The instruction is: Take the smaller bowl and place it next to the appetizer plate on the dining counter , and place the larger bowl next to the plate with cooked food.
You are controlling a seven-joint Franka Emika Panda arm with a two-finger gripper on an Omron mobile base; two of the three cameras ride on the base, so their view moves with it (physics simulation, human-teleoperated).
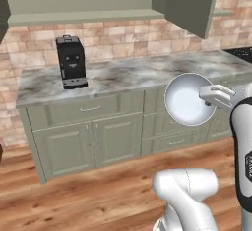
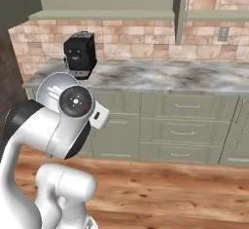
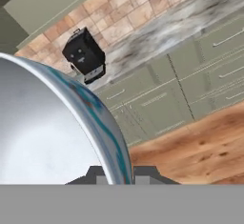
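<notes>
My gripper [image 1: 210, 99] is shut on the rim of the smaller bowl [image 1: 186, 100], holding it in the air in front of the cabinets, tipped on its side with the pale inside facing the left base camera. In the hand view the bowl [image 3: 43, 137] is at the left, and its blue-patterned rim runs down between my fingertips [image 3: 97, 174]. In the right base view the bowl [image 2: 48, 89] peeks out behind my arm's wrist. The appetizer plate, the dining counter, the larger bowl and the plate with cooked food are out of view.
A black coffee machine [image 1: 70, 62] stands on the narrow marble counter [image 1: 138, 75] backed by brick. Sage-green drawers and doors [image 2: 180, 130] run below it. An open wall-cabinet door [image 1: 187, 4] hangs above right. Wooden floor [image 1: 88, 195] lies between me and the cabinets.
</notes>
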